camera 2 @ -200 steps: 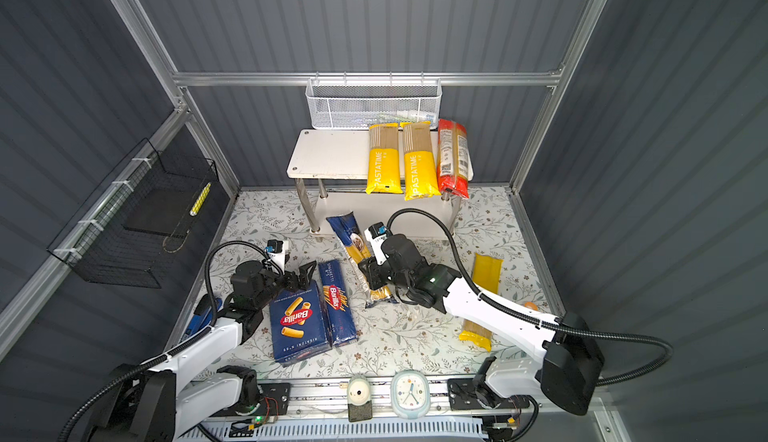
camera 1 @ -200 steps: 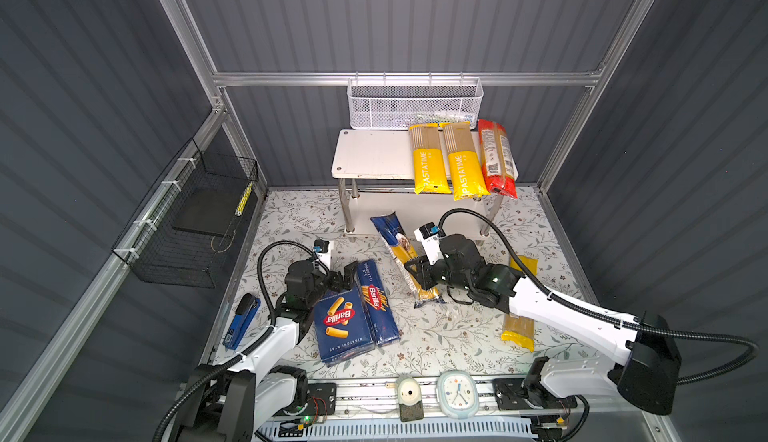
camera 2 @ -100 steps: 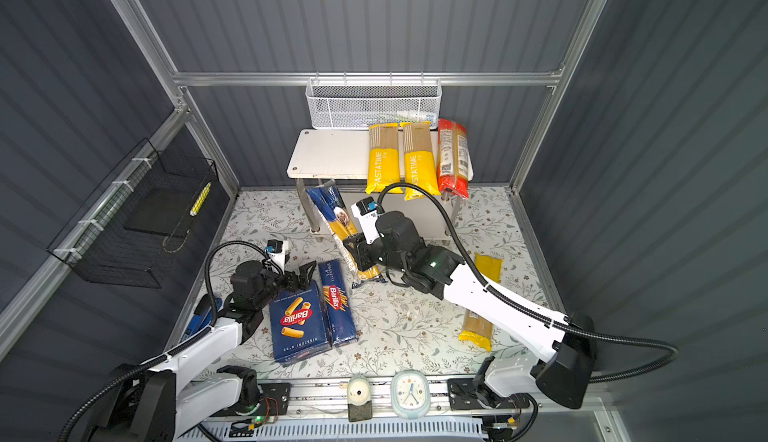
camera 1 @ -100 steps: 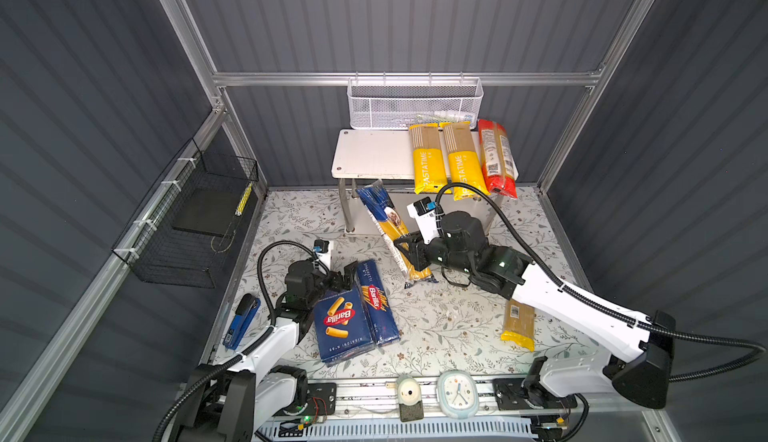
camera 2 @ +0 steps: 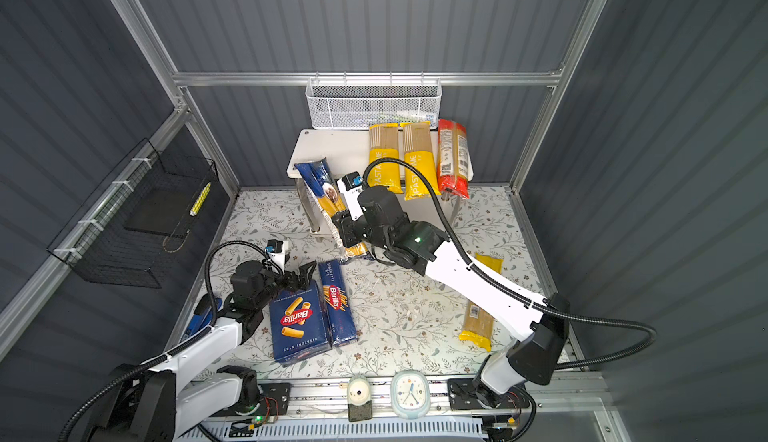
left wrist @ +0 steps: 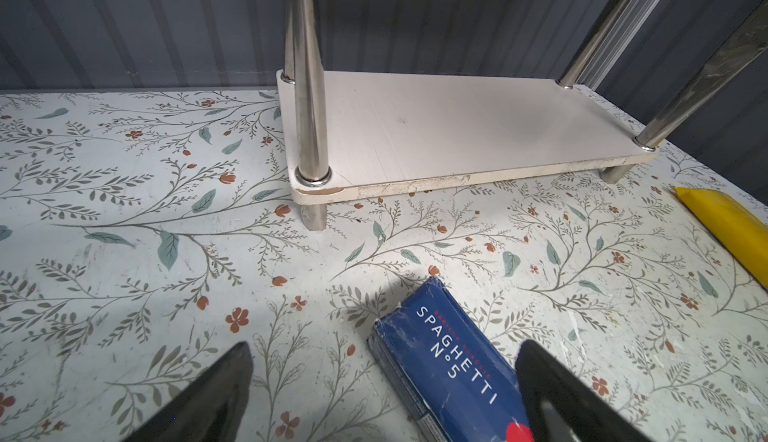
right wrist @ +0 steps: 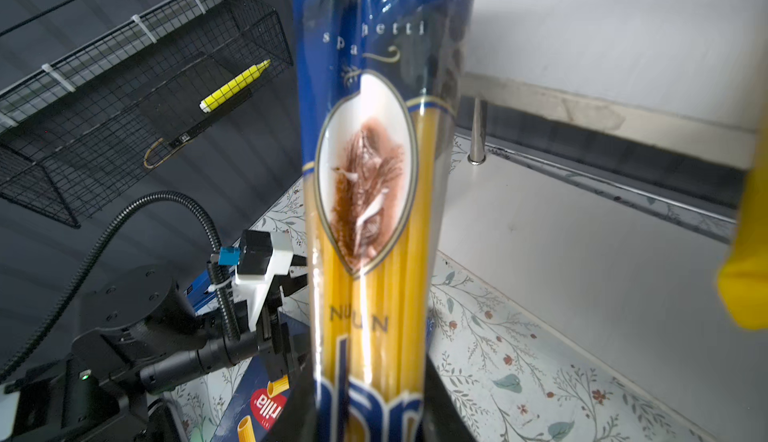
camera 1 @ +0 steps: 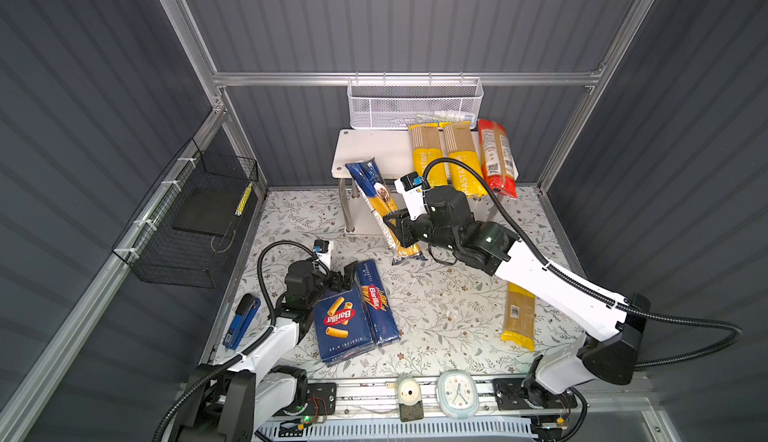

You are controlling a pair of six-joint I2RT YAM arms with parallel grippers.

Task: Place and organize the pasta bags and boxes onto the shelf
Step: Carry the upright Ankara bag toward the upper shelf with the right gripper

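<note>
Much of the shelf (camera 1: 374, 148) top is bare, since three bags (camera 1: 461, 157) lie tight together at one end; two read PASTATIME. Two Barilla boxes (camera 1: 340, 319) wait on the floor (camera 1: 436, 307), the thin one marked SPAGHETTI. The right gripper (camera 1: 392, 227) pinches the blue bag (camera 1: 370, 182) tight, tipped up toward the shelf. The left gripper (camera 1: 345, 277) gapes wide by the boxes, holding nothing.

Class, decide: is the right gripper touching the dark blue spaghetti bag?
Touching. The right wrist view shows the right gripper clamped on the dark blue spaghetti bag from both sides.
</note>
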